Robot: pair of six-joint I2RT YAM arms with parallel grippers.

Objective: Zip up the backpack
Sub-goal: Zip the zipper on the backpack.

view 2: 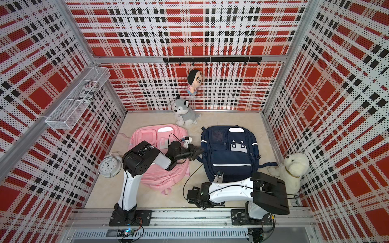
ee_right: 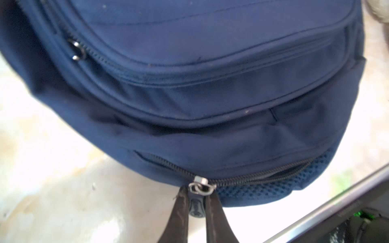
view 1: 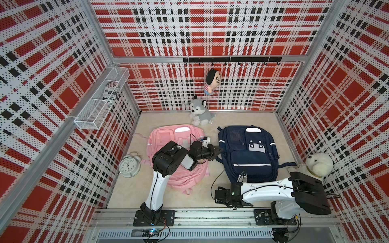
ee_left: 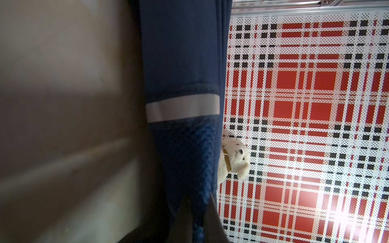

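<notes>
Navy backpack [view 1: 248,160], zipper [ee_right: 252,177] partly open: right gripper [ee_right: 197,194] pinches the pull tab [ee_right: 196,207], left gripper [view 1: 217,151] clamps the side; next, a steady drag along the gap.

Navy backpack [view 1: 247,153] lies face up, one zipper [ee_right: 201,184] partly open.

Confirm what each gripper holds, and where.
Right gripper: zipper pull, by its tab. Left gripper: navy backpack, pinched at its side fabric.
</notes>
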